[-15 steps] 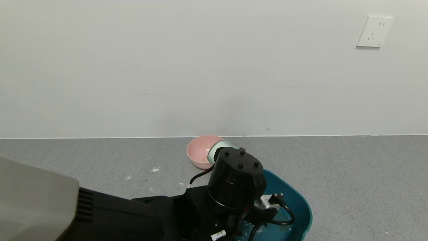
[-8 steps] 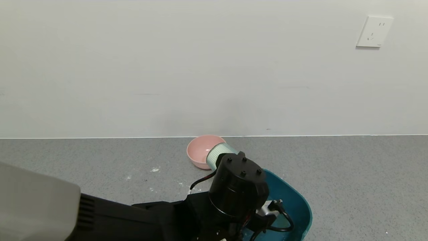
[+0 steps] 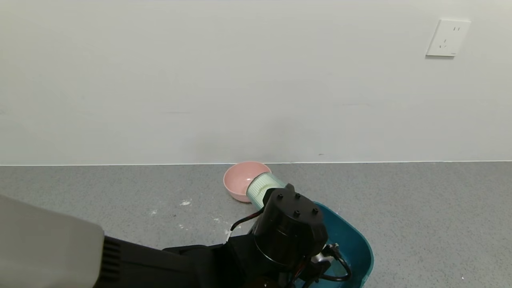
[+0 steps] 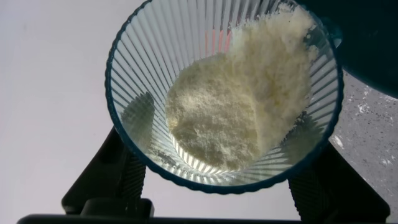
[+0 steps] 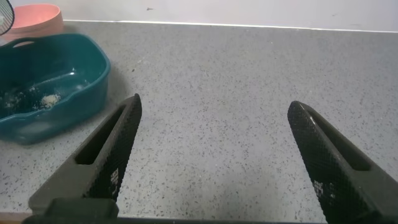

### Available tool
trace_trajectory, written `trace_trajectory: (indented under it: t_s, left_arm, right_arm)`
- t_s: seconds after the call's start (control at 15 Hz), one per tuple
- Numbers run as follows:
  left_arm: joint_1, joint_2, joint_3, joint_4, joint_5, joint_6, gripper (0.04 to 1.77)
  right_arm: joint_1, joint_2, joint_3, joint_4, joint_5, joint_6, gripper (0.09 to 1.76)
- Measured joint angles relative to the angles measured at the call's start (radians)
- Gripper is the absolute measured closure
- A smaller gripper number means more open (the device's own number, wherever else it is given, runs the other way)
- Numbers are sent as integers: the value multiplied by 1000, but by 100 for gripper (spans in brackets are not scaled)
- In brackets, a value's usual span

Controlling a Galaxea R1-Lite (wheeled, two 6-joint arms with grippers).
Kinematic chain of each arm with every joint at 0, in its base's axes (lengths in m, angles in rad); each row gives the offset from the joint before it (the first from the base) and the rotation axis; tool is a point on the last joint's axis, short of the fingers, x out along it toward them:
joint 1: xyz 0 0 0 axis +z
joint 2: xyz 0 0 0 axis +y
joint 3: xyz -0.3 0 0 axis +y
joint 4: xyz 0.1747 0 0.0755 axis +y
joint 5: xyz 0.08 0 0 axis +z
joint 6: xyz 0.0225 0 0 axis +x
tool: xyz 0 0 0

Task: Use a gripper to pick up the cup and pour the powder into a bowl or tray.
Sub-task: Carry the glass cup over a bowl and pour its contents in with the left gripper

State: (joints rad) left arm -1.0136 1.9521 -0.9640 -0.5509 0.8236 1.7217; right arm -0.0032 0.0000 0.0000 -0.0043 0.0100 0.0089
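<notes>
My left gripper [image 4: 221, 158] is shut on the cup [image 3: 264, 188], a ribbed pale blue-green mug, with one black finger [image 4: 115, 171] on each side. The cup is tipped on its side, and the white powder [image 4: 242, 106] is heaped against its lower wall up to the rim. In the head view the black wrist joint [image 3: 290, 228] hides the fingers, and the cup sits above the far rim of the dark teal tub [image 3: 354, 240]. The tub also shows in the right wrist view [image 5: 56, 87], with a little powder [image 5: 46, 99] on its floor. My right gripper [image 5: 216, 107] is open and empty over the grey counter.
A small pink bowl [image 3: 239, 182] stands just behind the cup near the wall. White powder specks [image 3: 185, 203] lie on the grey counter left of the tub. A wall socket [image 3: 448, 38] is at the upper right.
My left wrist has moved a little to the right and toward me over the tub, and the cup has tipped further with it. The right arm has not moved.
</notes>
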Motion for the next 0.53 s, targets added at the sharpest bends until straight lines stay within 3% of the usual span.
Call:
trace_trajectory:
  t_s: [0.53]
  left_arm:
    - [-25, 8, 3, 0, 53, 35, 53]
  right_arm:
    - [0, 0, 0, 0, -1, 0, 14]
